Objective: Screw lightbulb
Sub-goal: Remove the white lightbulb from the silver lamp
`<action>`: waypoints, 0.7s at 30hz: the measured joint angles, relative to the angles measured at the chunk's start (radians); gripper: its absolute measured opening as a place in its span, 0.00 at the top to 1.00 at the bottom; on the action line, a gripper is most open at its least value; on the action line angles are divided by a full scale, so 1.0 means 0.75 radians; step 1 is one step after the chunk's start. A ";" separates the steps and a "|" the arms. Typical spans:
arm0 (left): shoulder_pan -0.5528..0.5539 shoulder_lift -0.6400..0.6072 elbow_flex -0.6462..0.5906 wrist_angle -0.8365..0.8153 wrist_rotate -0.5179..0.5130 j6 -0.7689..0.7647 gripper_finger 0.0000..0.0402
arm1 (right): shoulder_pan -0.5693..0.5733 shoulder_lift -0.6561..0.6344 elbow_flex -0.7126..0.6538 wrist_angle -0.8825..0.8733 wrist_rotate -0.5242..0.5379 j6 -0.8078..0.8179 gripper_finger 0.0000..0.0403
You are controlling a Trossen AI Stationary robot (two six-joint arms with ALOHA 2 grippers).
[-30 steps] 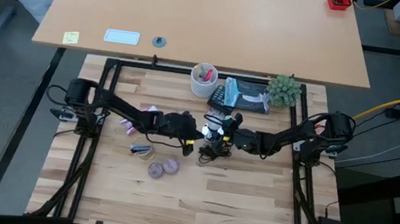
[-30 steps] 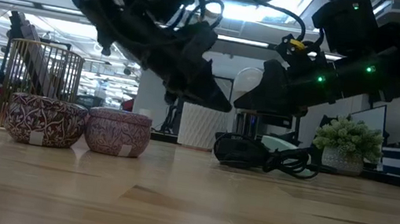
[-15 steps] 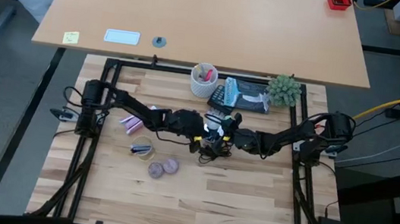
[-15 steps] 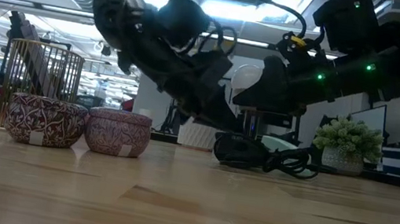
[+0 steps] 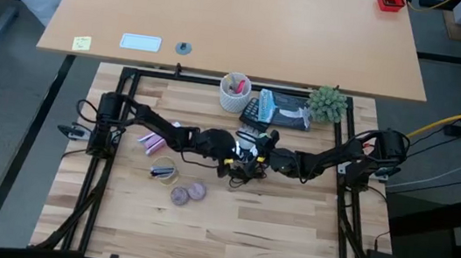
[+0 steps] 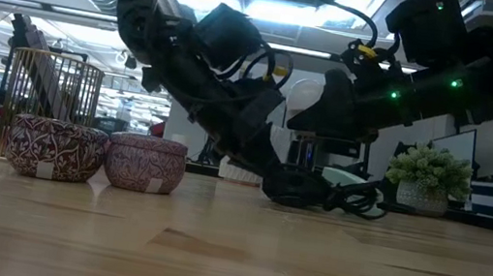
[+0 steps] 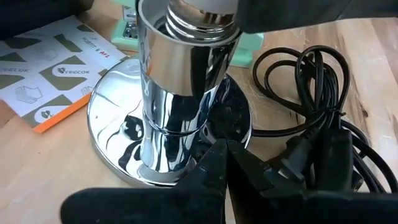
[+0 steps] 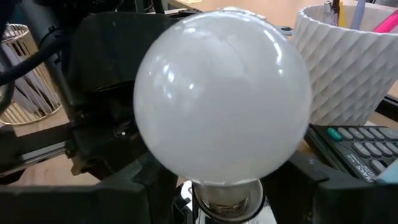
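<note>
**Left gripper drops to the lamp base while the right holds the bulb above the socket**

The right gripper (image 5: 255,157) sits over the middle of the table with its fingers spread around the lightbulb (image 8: 222,96), gripping it at the sides. The bulb stands upright, its silvery screw base (image 8: 227,198) pointing down toward the chrome lamp stem (image 7: 177,93). In the low view the white globe (image 6: 304,96) shows just in front of the right gripper's dark body, above the lamp.

The left gripper (image 7: 227,163) has its fingers pressed together, holding nothing. Its tips lie right at the foot of the chrome lamp, at the edge of the round mirrored base (image 7: 112,112); contact cannot be judged. Just beside the tips lies the coiled black power cord (image 7: 323,124) with its plug.

Compared with a second ago, the left arm has reached farther toward the centre and come lower: then its gripper hung above and short of the lamp, whereas now in the low view it slants down to table level at the cord bundle (image 6: 317,193). The right gripper and bulb have not shifted.

Behind the left gripper's reach stand the two purple patterned tins (image 6: 97,155), and beyond the right gripper the white ribbed pen cup (image 8: 348,62) and a calculator (image 8: 354,155).
</note>
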 joint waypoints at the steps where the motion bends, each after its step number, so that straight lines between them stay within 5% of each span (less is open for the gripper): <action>1: 0.004 0.000 0.000 -0.002 -0.004 -0.002 1.00 | 0.000 0.000 0.000 0.000 0.001 0.000 0.49; 9: 0.032 -0.003 0.001 -0.051 -0.032 -0.048 1.00 | 0.000 0.000 0.000 0.018 0.060 -0.001 0.59; 21: 0.060 -0.088 -0.001 -0.273 -0.084 -0.056 1.00 | 0.000 -0.001 0.000 0.045 0.132 -0.077 0.56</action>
